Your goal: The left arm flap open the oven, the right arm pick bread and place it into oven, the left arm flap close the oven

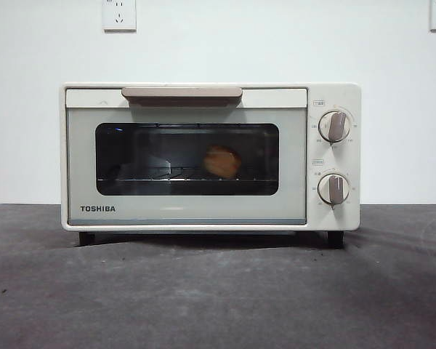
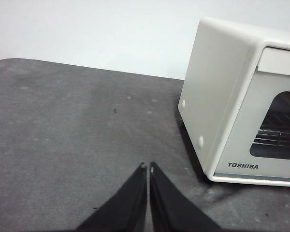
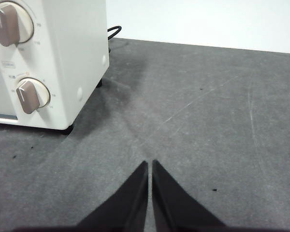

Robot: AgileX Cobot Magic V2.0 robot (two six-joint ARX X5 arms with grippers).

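The cream-white Toshiba oven stands in the middle of the table with its glass door closed and its beige handle at the top. Behind the dark window the golden-brown bread rests on the wire rack. In the left wrist view my left gripper is shut and empty over the grey mat, off the oven's left side. The right wrist view has my right gripper shut and empty over the mat, off the oven's knob side. Neither arm shows in the front view.
Two round knobs sit on the oven's right panel. A black power cord runs behind the oven. Grey matting covers the table, with a white wall and two wall sockets behind.
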